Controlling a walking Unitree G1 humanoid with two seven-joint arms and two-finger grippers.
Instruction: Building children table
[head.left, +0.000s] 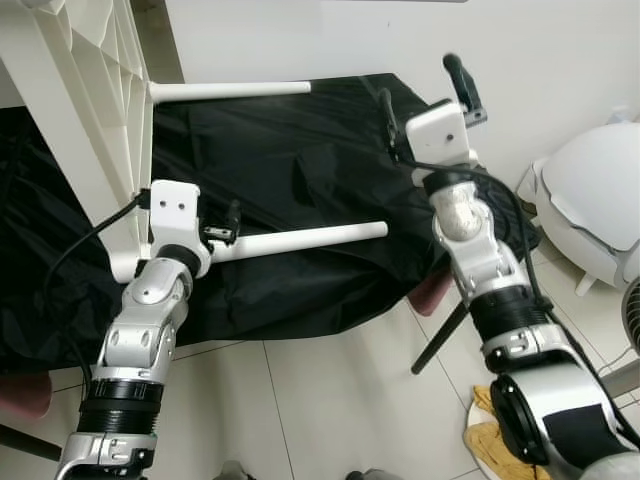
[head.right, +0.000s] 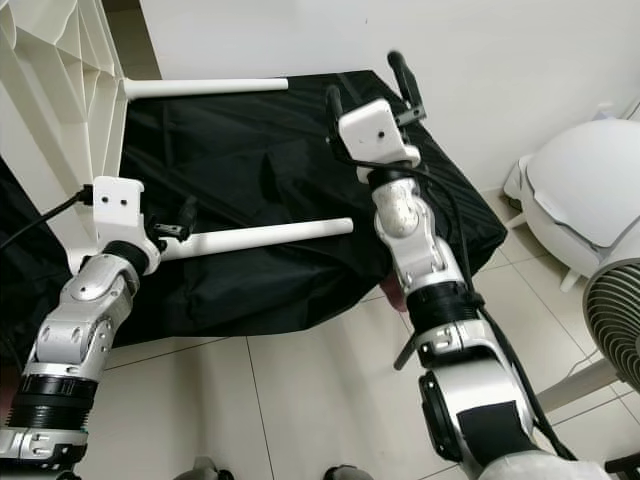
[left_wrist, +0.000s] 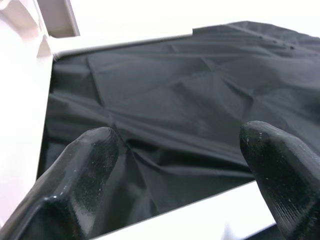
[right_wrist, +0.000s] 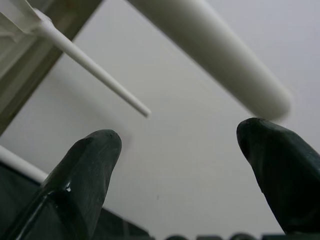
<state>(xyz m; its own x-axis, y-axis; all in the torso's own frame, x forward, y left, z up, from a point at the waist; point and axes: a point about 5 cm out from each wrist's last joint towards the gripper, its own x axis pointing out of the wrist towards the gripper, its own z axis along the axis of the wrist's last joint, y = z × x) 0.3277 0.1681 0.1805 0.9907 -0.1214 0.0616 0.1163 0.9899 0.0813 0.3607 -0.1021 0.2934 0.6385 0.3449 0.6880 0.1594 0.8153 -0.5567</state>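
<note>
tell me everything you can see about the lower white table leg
The lower white table leg is a plain round rod, smooth and plastic-looking, lying roughly level over the black cloth. It runs from the tipped-up white tabletop to a blunt free end. The left hand sits at its near end; contact is unclear.

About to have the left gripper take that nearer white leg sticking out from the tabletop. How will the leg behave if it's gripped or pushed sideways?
The nearer white leg looks like a smooth round tube, so the left gripper may slip around it. It seems stiff, not floppy. Fixed only at the tabletop end, a sideways push would probably lever the tipped tabletop.
</note>
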